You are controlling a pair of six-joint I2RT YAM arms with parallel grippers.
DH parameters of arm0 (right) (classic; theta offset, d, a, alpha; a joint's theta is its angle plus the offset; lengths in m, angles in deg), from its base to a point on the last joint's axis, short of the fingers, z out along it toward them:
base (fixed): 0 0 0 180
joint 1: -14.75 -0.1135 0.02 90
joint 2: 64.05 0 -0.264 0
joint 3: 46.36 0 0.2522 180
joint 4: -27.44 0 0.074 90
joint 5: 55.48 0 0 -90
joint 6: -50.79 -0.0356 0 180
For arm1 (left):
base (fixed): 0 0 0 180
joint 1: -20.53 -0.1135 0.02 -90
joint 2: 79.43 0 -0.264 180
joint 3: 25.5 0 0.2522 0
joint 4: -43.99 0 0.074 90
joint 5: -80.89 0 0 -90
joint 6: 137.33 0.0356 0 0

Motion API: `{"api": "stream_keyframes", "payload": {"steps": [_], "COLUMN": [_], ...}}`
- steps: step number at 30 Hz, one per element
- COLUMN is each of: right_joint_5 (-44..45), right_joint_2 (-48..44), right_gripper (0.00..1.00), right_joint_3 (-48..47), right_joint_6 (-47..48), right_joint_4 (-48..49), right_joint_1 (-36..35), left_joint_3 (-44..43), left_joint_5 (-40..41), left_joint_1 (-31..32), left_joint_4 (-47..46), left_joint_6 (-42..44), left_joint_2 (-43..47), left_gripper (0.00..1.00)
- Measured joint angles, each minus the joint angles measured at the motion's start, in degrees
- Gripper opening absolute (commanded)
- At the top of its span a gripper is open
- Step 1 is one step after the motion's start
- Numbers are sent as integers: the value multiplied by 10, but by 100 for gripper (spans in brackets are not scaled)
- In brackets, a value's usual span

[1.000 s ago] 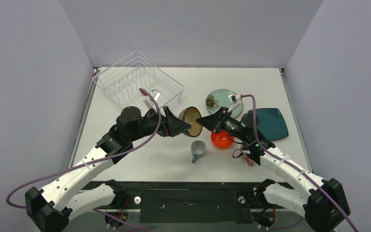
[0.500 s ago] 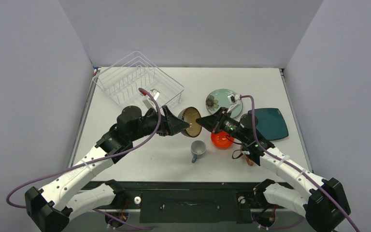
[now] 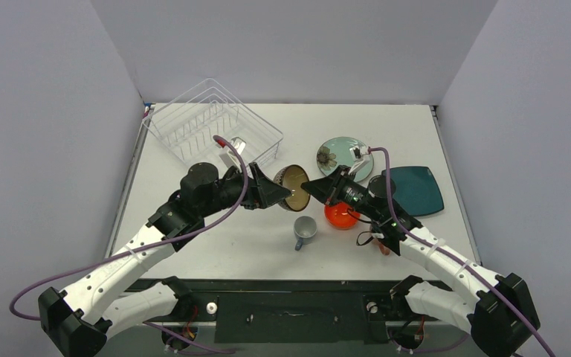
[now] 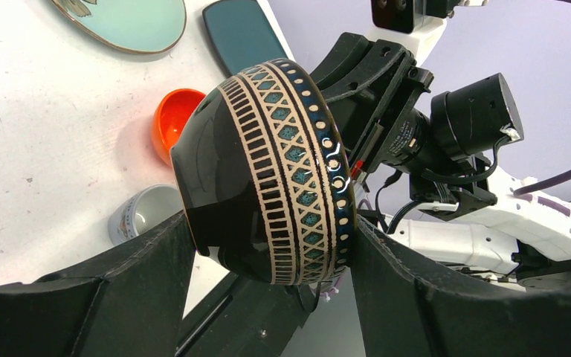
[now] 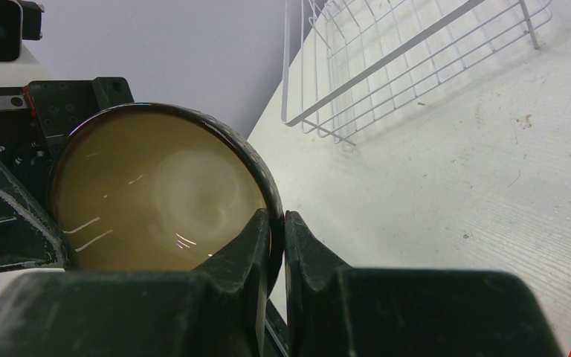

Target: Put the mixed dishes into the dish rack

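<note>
The brown bowl [image 3: 294, 191] with a beige inside [image 5: 156, 193] and patterned outside [image 4: 268, 171] is held on its side above the table centre. My left gripper [image 3: 284, 195] clamps it from base to rim [image 4: 271, 223]. My right gripper [image 3: 311, 186] is shut on its rim [image 5: 276, 219]. The white wire dish rack [image 3: 212, 123] stands at the back left, empty of dishes. On the table lie the pale-teal flower plate [image 3: 338, 152], the dark-teal square plate [image 3: 416, 190], the orange-red bowl [image 3: 340, 216] and the grey-blue mug [image 3: 305, 230]. The pink mug is not clearly visible.
A small reddish thing [image 3: 381, 245] peeks from under my right arm; I cannot tell what it is. Grey walls enclose the table on three sides. The rack's near corner [image 5: 416, 59] lies just behind the held bowl.
My right gripper and the bowl have stayed in place. My left gripper has closed further, onto the bowl.
</note>
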Motion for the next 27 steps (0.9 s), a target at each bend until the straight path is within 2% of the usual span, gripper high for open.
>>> {"api": "stream_keyframes", "payload": {"steps": [1,8,27], "right_joint_5": [1,4,2], "right_joint_2": [0,2,13], "right_gripper": [0,1,50], "right_joint_3": [0,0,-17], "right_joint_6": [1,6,6], "right_joint_4": [-1,-6,-5], "right_joint_1": [0,-3,-10], "left_joint_3": [0,0,0], "left_joint_5": [0,0,7], "left_joint_1": [0,0,0], "left_joint_4": [1,5,29], "left_joint_6": [1,3,-12], "left_joint_2": [0,-1,-1], "left_gripper": [0,0,0]}}
